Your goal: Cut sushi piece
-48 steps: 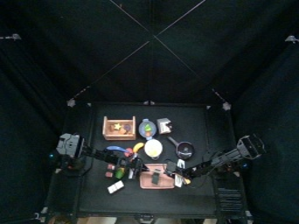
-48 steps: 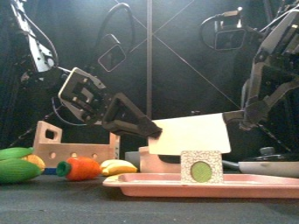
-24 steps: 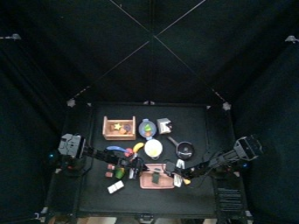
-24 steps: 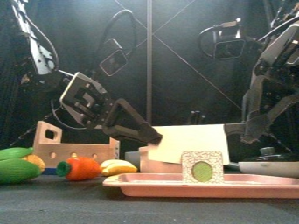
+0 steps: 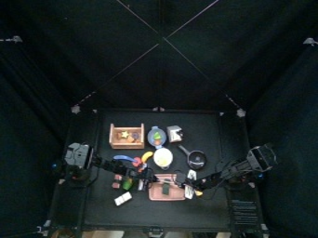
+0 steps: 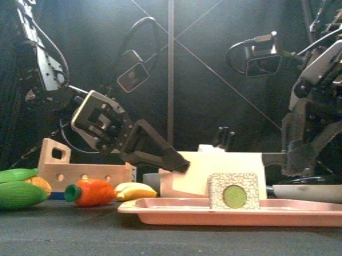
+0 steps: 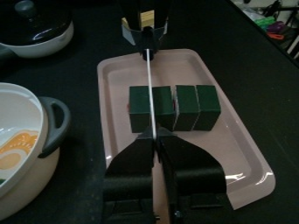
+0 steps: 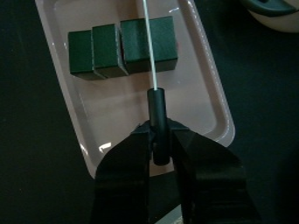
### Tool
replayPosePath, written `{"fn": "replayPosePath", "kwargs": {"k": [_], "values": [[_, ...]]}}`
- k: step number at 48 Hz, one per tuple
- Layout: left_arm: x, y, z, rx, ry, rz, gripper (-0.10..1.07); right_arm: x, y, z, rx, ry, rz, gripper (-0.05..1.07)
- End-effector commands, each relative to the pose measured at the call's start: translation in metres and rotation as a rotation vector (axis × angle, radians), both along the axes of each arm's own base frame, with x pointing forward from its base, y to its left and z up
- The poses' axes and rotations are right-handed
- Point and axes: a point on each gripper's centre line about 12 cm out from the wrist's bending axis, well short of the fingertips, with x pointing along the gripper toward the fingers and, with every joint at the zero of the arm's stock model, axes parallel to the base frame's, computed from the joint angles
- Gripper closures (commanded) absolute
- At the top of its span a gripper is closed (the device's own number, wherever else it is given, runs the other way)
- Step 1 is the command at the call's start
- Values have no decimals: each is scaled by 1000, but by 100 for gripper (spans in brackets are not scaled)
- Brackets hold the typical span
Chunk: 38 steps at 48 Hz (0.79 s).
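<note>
A dark green sushi roll [image 7: 173, 107], scored into several sections, lies across the pink tray [image 7: 229, 149]. From the front its end face [image 6: 234, 191] shows white rice around a green centre. The knife's white blade [image 6: 222, 167] stands edge-down in the roll, seen as a thin line [image 7: 149, 87] one section in from the end. My right gripper [image 8: 156, 131] is shut on the black handle [image 8: 156, 107]. My left gripper [image 7: 158, 150] is shut on the blade's other end. Both arms reach low over the tray [image 5: 163, 193].
A white pot [image 7: 24, 153] and a black pan [image 7: 35, 31] stand beside the tray. On the left lie a carrot [image 6: 91, 191], a banana [image 6: 134, 190], a green vegetable [image 6: 19, 190] and, at the back, a wooden crate [image 6: 60, 160].
Both grippers have come down with the knife. The blade stood above the roll a second ago and now sits down behind its end face.
</note>
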Motion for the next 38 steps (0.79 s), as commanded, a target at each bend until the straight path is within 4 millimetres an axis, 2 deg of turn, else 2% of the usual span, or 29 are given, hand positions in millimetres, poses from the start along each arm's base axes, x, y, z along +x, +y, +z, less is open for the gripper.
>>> {"fn": "replayPosePath", "kwargs": {"k": [1, 19, 38], "values": [[3, 1, 4, -5, -13, 8, 60, 3, 1, 5, 11, -16, -7, 52], [4, 2, -1, -5, 19, 23, 60, 3, 2, -1, 19, 4, -17, 53], [15, 6, 5, -6, -6, 33, 60, -1, 0, -2, 18, 16, -30, 52]]}}
